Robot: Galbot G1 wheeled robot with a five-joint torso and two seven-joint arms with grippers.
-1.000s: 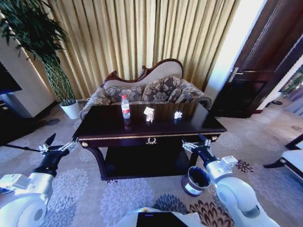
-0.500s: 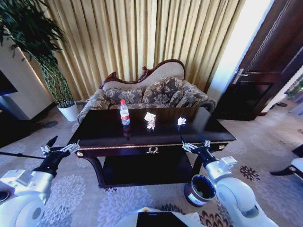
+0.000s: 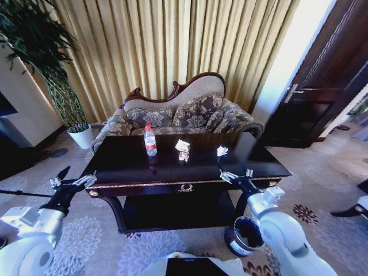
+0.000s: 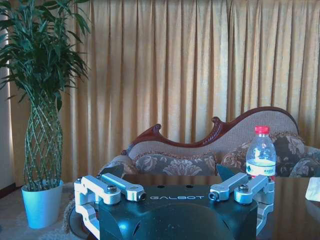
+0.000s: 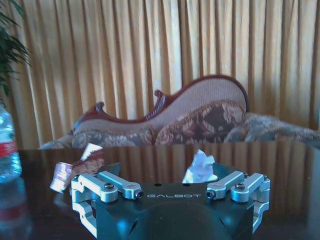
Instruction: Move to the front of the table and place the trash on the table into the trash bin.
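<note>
Head view, nearest first: trash bin (image 3: 244,235) on the carpet under the right arm; right gripper (image 3: 233,174) spread wide and empty at the table (image 3: 115,167) front edge, crumpled paper (image 3: 222,150) straight beyond; left gripper (image 3: 73,181) also spread, empty; bottle (image 3: 150,140) upright, mid-table.

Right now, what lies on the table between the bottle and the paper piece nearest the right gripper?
In the head view, another crumpled paper piece lies between the bottle and that far paper piece on the table.
</note>
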